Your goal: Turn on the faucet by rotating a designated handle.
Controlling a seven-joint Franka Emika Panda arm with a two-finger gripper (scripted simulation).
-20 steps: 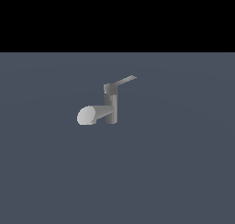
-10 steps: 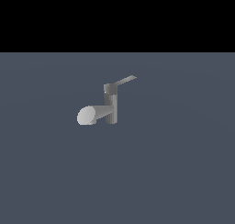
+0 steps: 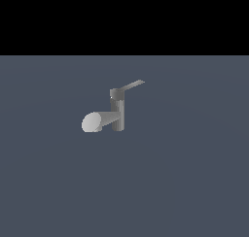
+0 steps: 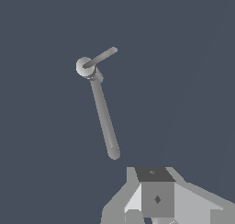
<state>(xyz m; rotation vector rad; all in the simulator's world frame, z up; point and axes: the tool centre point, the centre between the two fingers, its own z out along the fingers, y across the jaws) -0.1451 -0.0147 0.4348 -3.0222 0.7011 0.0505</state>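
Note:
In the exterior view the small grey faucet (image 3: 117, 112) stands upright on the flat grey-blue floor. Its thick spout (image 3: 97, 121) points toward the exterior view's left and ends in a pale oval face. The thin, flat handle (image 3: 131, 86) juts from the top cap toward the exterior view's right. The arm does not show in that view. In the wrist view the faucet's round cap (image 4: 85, 66) is seen from above, with the slim handle (image 4: 102, 57) and the longer spout (image 4: 104, 118) reaching out from it. Part of my gripper (image 4: 156, 193) shows at the picture's edge, apart from the faucet. Its jaws are not clear.
The floor (image 3: 185, 182) is plain grey-blue all around the faucet, with a black band beyond it in the exterior view. No other objects show.

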